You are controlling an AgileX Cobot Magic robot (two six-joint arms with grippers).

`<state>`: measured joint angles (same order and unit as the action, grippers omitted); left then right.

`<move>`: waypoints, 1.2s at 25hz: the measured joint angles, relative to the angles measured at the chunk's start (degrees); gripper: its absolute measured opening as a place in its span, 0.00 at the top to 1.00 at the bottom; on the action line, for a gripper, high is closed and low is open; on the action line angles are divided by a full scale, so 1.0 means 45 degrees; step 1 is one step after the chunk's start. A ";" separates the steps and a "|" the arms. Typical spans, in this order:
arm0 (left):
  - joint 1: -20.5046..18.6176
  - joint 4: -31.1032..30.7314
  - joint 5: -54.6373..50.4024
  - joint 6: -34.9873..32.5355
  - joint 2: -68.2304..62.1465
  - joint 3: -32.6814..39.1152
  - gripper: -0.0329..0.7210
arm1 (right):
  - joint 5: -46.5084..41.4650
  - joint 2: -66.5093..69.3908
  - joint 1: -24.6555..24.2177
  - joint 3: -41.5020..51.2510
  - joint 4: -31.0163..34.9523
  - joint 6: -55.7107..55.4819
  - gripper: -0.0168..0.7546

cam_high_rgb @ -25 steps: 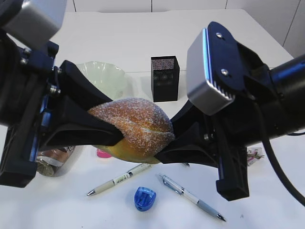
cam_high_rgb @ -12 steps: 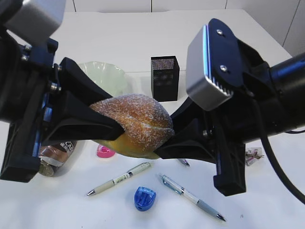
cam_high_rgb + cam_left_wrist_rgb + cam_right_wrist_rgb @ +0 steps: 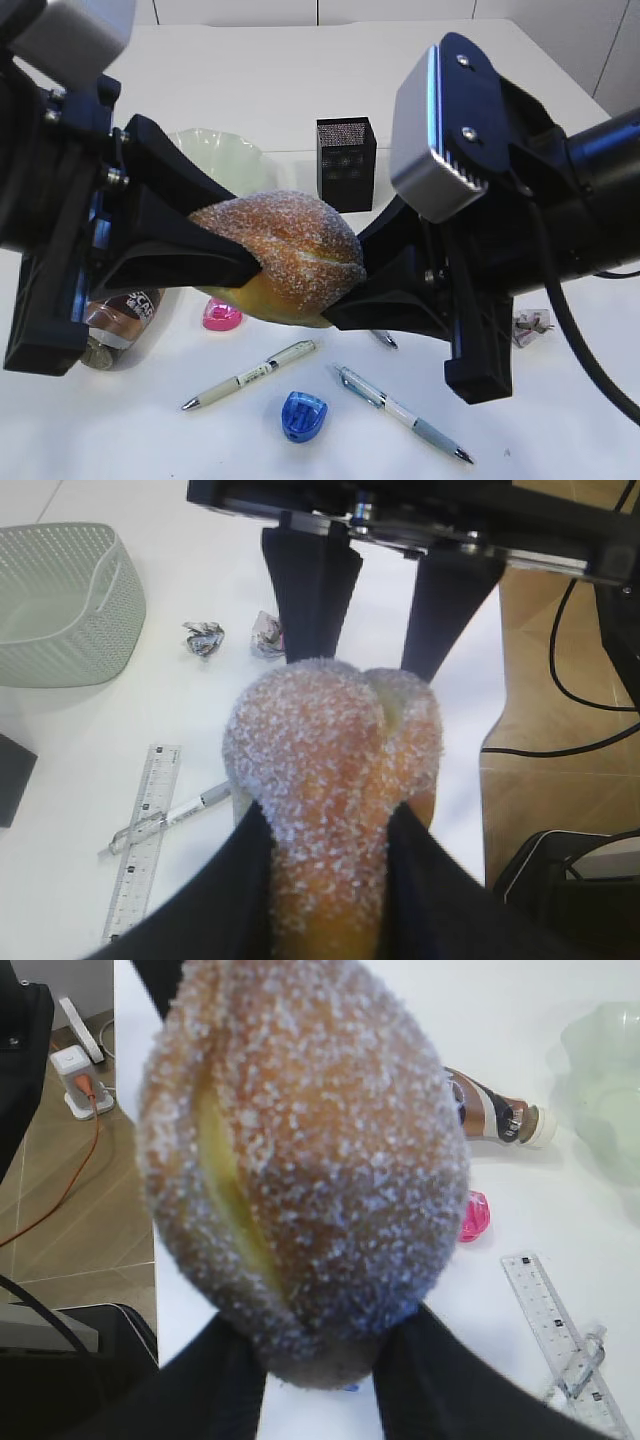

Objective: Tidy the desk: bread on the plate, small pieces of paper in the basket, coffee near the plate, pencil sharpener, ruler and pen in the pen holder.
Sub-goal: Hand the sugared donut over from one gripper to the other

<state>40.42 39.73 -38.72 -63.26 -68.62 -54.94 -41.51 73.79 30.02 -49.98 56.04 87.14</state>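
Both arms reach in from opposite sides and meet at mid-air above the tabletop. The left gripper (image 3: 235,268) and the right gripper (image 3: 345,300) each clamp their black fingers (image 3: 235,885) on opposite ends of the bread (image 3: 280,255).

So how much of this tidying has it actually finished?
Nothing looks finished. In hand: the bread, gripped by both the left gripper and right gripper above the desk, not yet on the plate. Left: the coffee lies on its side, pens and ruler lie loose, paper scraps sit outside the basket.
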 joint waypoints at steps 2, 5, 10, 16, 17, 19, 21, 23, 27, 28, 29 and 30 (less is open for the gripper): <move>0.0000 0.0000 0.0020 0.0000 0.0000 0.0000 0.71 | 0.0000 0.0000 -0.0024 0.0000 0.0000 0.0000 0.59; 0.0000 0.0000 0.0029 0.0000 0.0000 0.0000 0.71 | -0.0046 0.0000 -0.0024 0.0000 0.0006 0.0000 0.48; 0.0000 0.0000 0.0049 0.0000 0.0000 0.0000 0.71 | -0.0120 0.0000 -0.0042 0.0000 0.0006 0.0000 0.40; 0.0000 0.0000 0.0239 0.0000 0.0000 0.0000 0.71 | 0.0139 0.0000 -0.0042 0.0000 0.0293 -0.0043 0.24; 0.0000 0.0000 0.0265 0.0000 0.0000 0.0000 0.71 | 0.0161 0.0000 -0.0042 0.0000 0.0332 -0.0043 0.23; 0.0000 0.0000 0.0346 0.0000 0.0000 0.0000 0.71 | 0.0257 0.0000 -0.0042 0.0000 0.0422 -0.0043 0.21; 0.0000 0.0000 0.0393 0.0000 0.0000 0.0000 0.71 | 0.0317 0.0000 -0.0042 0.0000 0.0444 -0.0083 0.21; 0.0000 0.0000 0.0414 0.0000 0.0000 0.0000 0.71 | 0.0364 0.0000 -0.0042 0.0000 0.0444 -0.0111 0.21; 0.0000 0.0051 0.0495 0.0000 -0.0060 0.0000 0.71 | 0.0690 0.0000 -0.0042 -0.0037 0.0299 -0.0219 0.20; 0.0000 0.0051 0.0515 0.0000 -0.0108 0.0000 0.71 | 0.0762 0.0000 -0.0042 -0.0080 0.0259 -0.0242 0.20; 0.0000 0.0051 0.0541 0.0000 -0.0122 0.0000 0.71 | 0.0835 0.0000 -0.0020 -0.0087 0.0096 -0.0268 0.20; 0.0000 0.0051 0.0542 0.0000 -0.0122 0.0000 0.71 | 0.0870 0.0000 -0.0020 -0.0087 0.0040 -0.0298 0.20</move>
<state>40.42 39.96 -36.28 -63.26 -69.17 -54.94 -37.60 73.79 29.93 -50.37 56.22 85.79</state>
